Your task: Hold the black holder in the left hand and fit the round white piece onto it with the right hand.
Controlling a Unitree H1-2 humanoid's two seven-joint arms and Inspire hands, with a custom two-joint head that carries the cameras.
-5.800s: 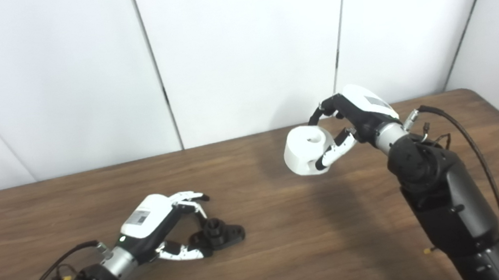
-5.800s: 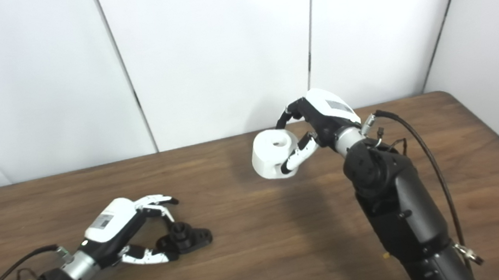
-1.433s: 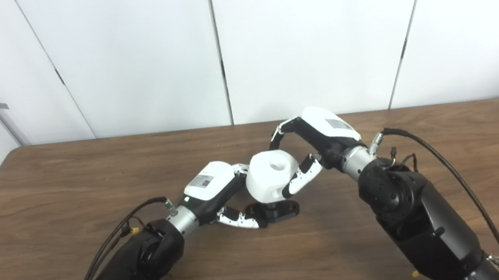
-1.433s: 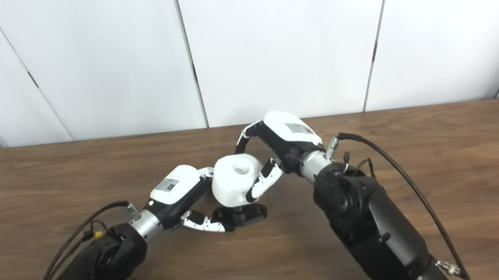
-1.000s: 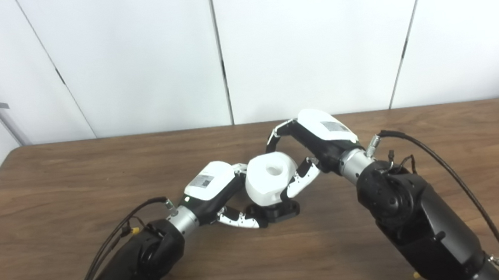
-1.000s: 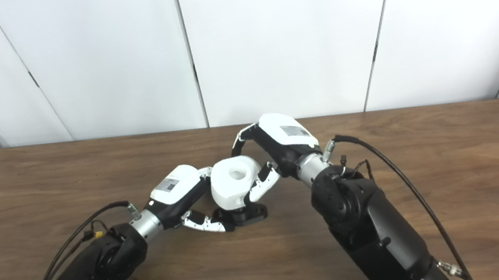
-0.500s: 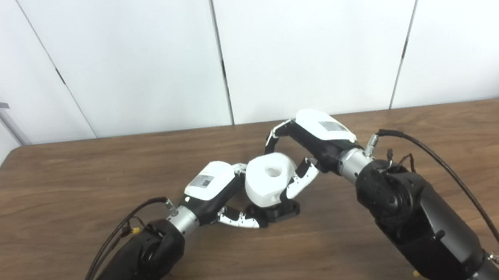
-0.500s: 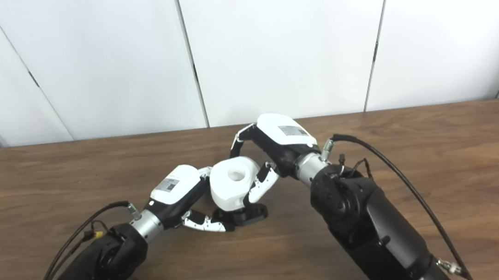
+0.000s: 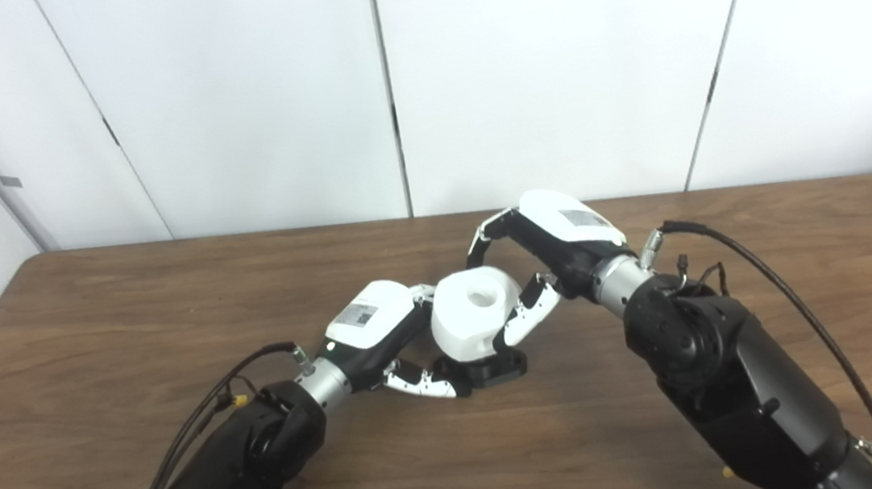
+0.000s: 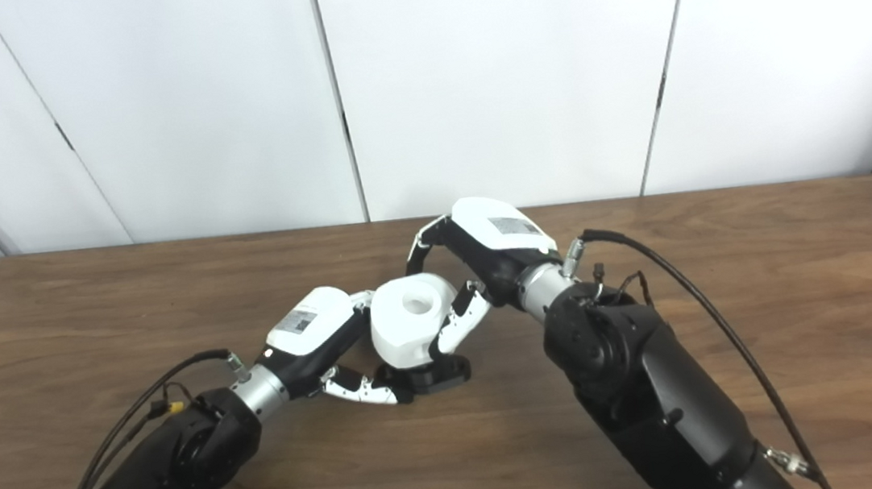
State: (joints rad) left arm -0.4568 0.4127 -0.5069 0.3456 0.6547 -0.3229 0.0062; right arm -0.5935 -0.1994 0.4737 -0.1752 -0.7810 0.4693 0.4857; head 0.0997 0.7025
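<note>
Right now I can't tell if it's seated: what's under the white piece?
The black holder sits directly under the white piece, resting on the table. The joint between them is covered, so seating can't be seen.

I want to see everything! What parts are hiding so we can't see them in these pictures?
- Top of the black holder, both views: the round white piece covers it.
- Left robot hand fingers, both views: behind the white piece.
- Right robot hand palm: turned away.
- Both arms: cut off at the bottom edge.

A brown wooden table [image 9: 127,309] carries the black holder [image 9: 498,370] at its middle
</note>
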